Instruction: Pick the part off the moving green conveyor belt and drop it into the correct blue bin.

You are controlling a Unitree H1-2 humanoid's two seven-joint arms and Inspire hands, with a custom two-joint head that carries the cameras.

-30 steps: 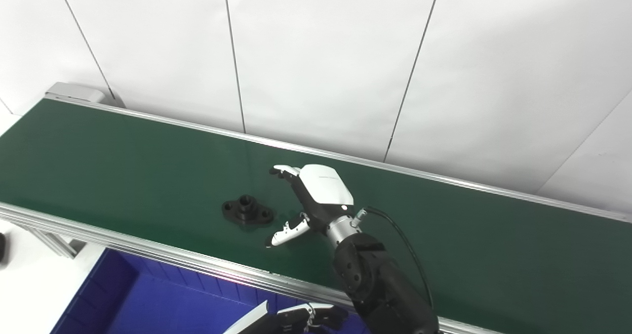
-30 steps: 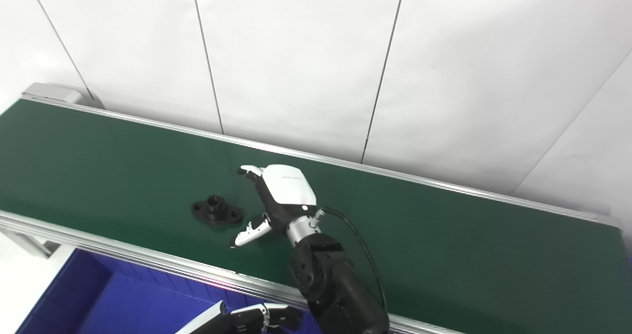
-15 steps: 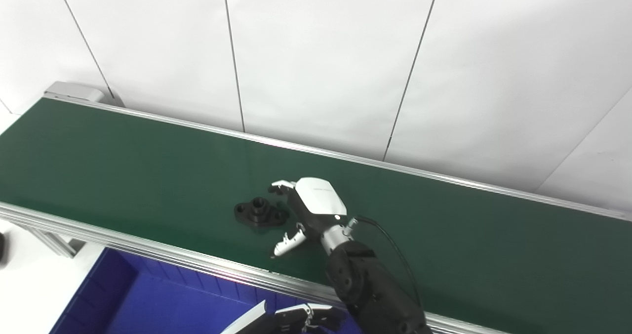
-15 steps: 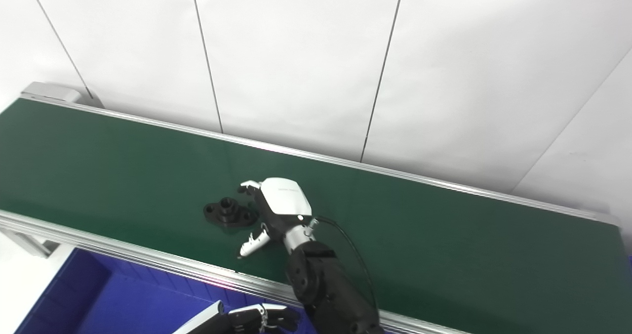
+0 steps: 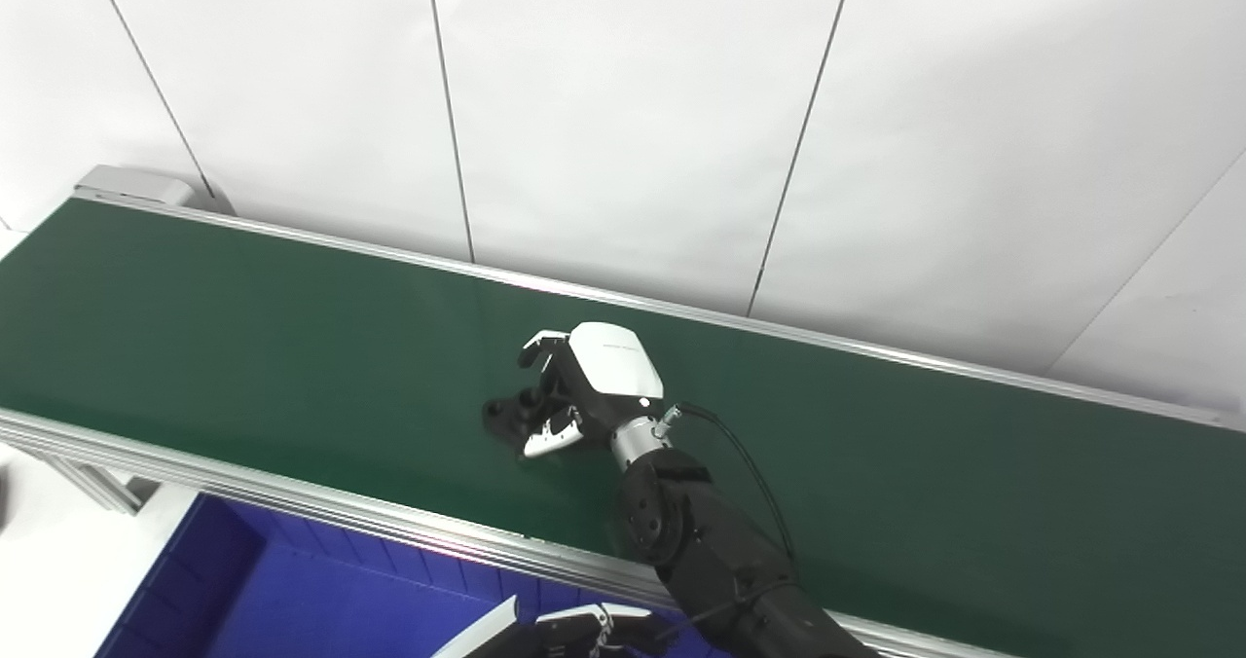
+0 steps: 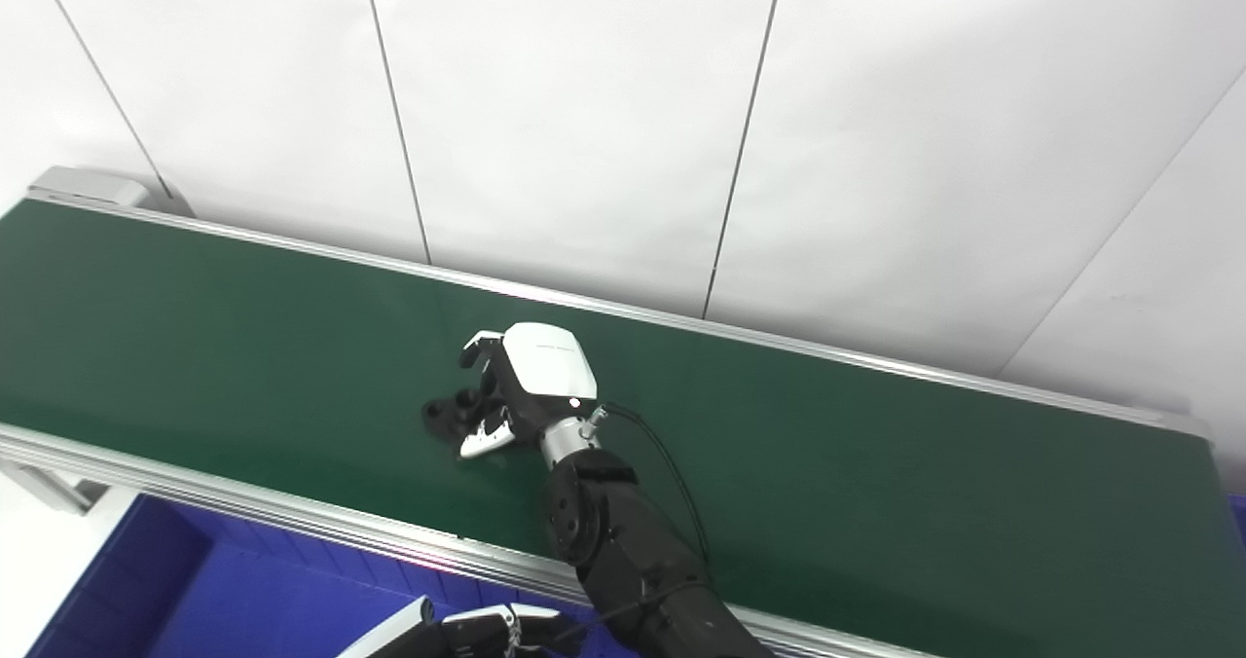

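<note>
Part [image 5: 506, 413], a black flanged piece, lies on the green belt [image 5: 243, 337] with the right hand [image 5: 574, 395] curled around it, fingers over its top and thumb at its near side. Half a second ago that hand lay spread just beside it. The blue bin [image 5: 292, 600] below the belt shows nothing inside where visible; the left hand [image 5: 565, 634] hovers over it, grip unclear.

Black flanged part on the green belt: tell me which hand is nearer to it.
Right. The right hand is on the black flanged part, fingers curled around it. The left hand sits low at the picture's bottom edge, off the green conveyor belt, near the blue bin.
</note>
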